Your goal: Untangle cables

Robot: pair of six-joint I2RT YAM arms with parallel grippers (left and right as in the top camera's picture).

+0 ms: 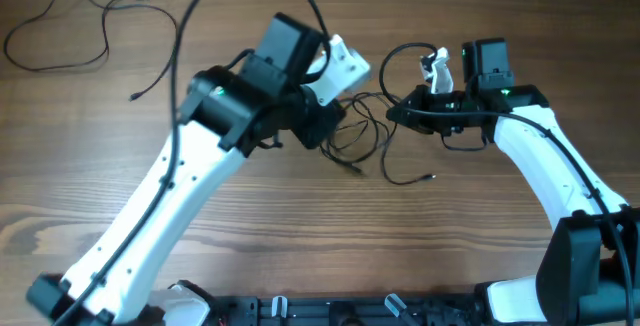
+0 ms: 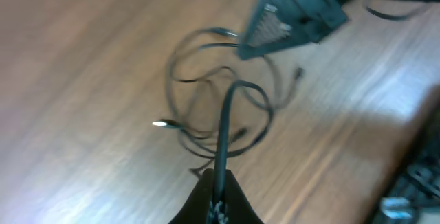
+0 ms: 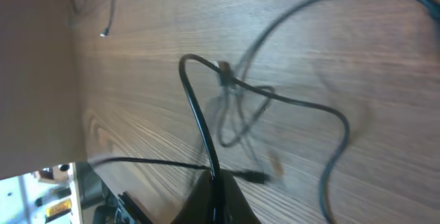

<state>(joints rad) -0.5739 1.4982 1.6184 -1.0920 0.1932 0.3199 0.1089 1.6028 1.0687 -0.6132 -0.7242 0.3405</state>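
Overhead: on the wooden worktop [image 1: 300, 226] the knot of cables [image 1: 362, 131] lies just above the middle of the frame, between the two arms. The left pincer [image 1: 332, 124] meets it from the left and the right pincer [image 1: 395, 114] from the right. From here I cannot tell how either pincer stands. A loose cable [image 1: 60, 36] lies on its own in the upper left corner, well apart from the knot.

Left wrist: the left pincer, at the bottom edge, is closed narrow on one black strand that rises toward the middle of the frame. Thin loops spread on the wood behind it, with a silvery plug tip [image 2: 161, 123] at their left side. The right pincer shows at the top.

Right wrist: the right pincer, at the bottom edge, is pinched tight on a strand that arches up and left. The blurred knot lies at mid-frame.
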